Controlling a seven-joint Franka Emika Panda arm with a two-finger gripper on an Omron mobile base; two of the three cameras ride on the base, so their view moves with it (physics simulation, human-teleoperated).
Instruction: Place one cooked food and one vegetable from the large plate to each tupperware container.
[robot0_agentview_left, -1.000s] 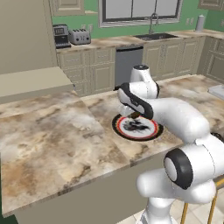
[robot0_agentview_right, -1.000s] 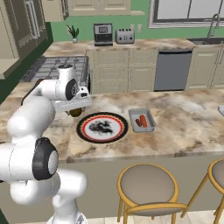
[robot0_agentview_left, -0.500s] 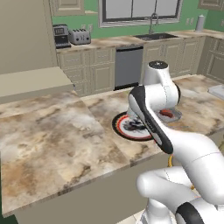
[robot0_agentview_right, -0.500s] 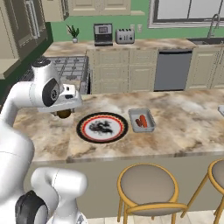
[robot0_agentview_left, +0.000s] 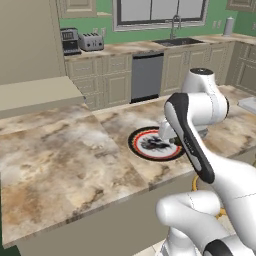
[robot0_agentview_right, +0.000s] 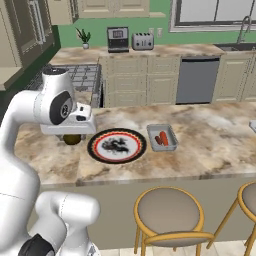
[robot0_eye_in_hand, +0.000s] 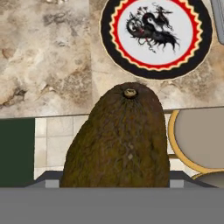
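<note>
Both base views flank the large plate (robot0_agentview_left: 154, 144); hand view looks down.

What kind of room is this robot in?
It looks like a home kitchen. There's a toaster on the back counter, a sink tap under the window, and bar stools at a marble counter.

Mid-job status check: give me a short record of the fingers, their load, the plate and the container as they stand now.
fingers: fingers closed around a brown oval food, held over the counter's edge
large plate: large plate on the counter, no food on it, just its painted pattern
tupperware container: tupperware container right of the plate, apart from it
container contents: two orange-red pieces
</note>
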